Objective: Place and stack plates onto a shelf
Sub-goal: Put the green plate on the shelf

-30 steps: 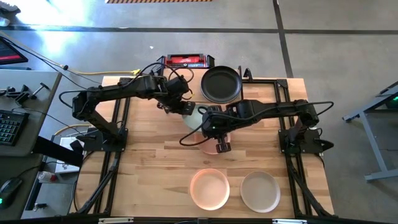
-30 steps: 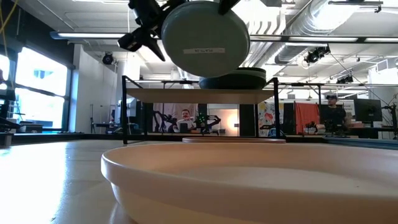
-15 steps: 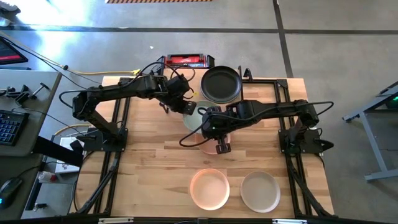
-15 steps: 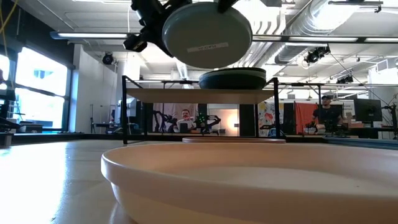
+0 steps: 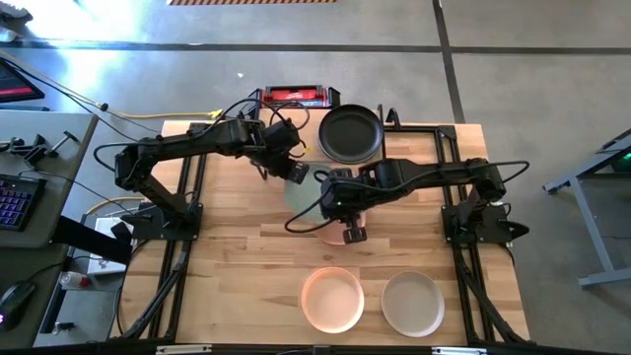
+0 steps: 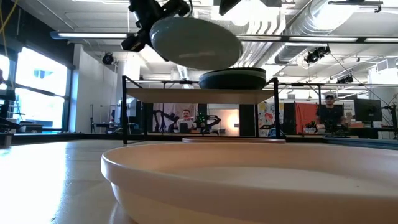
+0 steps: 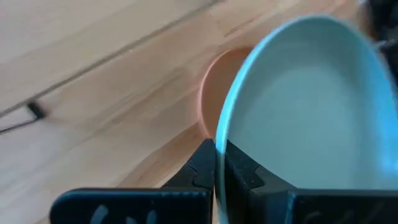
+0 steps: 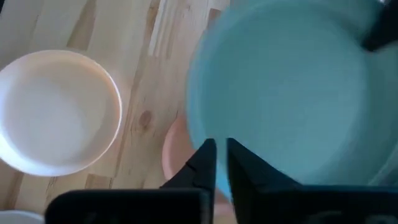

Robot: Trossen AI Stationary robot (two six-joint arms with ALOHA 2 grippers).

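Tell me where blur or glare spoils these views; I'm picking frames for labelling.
Left wrist view: the pale green plate and the wood behind it are smeared. Right wrist view: the same plate is soft-edged, the peach-pink plate sharper. Low view: the near plate's rim fills the foreground, ceiling lights flaring. High view: sharp, with floor glare at upper left.

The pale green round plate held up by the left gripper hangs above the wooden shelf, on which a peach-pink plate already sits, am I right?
Not quite: the plate on the wooden shelf is black, as the high view shows. The left gripper does hold the pale green round plate up above it.
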